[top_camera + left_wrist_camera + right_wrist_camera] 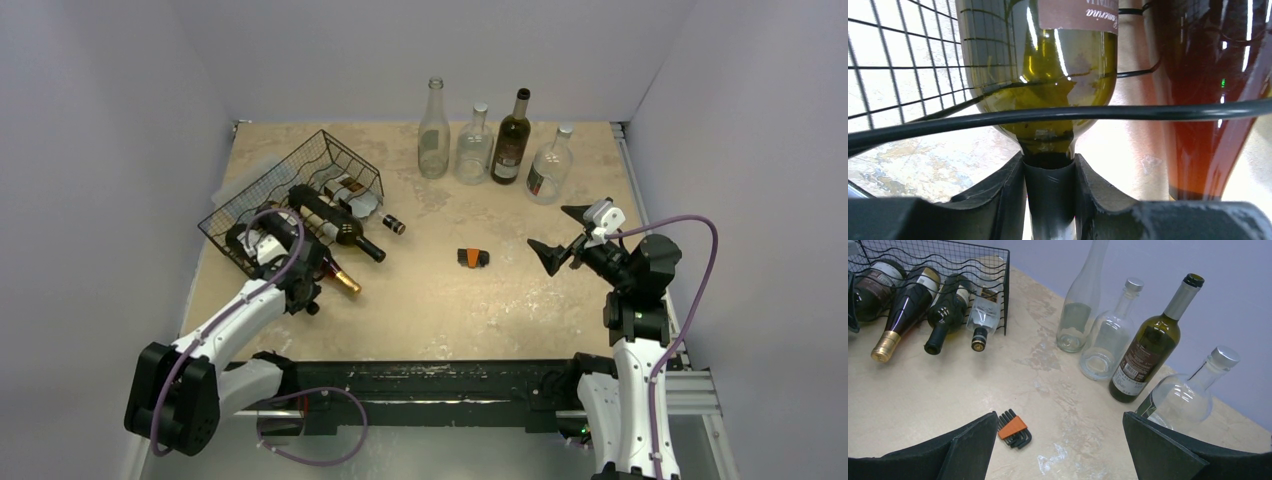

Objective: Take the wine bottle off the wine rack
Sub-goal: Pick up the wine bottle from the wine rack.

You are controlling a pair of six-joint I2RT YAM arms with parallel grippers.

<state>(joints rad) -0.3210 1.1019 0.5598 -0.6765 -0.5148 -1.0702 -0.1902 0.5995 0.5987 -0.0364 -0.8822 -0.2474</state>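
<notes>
I'm in on it: my left gripper (1049, 175) has its black fingers (998, 197) pinched narrow on the dark-capped neck of the olive-green glass wine bottle (1038, 70), one pad touching each side. The bottle lies on its side in the black wire-mesh wine rack (255, 195), at the left of the tan mottled tabletop (450, 310). An amber-brown bottle (1208, 100) lies just beside it.

My read is that the grasp is made and the pull-out has not begun. The body is fully inside the frame.

Watch this, though: a black rack wire (1128, 112) runs straight across in front of the bottle's shoulder in my wrist view. Lifting straight up looks like a snag, so I judge the next move to be a draw. The bottle should come out neck first along its own line, toward my base and kept low, until the shoulder is past that wire, and only then rise. The grip has to stay firm, because that neck is smooth and the weight sits far from my pads.

My right gripper (547, 228) hangs over the right side of the table with its fingers (968, 447) spread wide, holding nothing. It is well apart from the rack, with a set of black hex keys in an orange holder (1013, 429) below it and four upright glass bottles (478, 145) beyond.
</notes>
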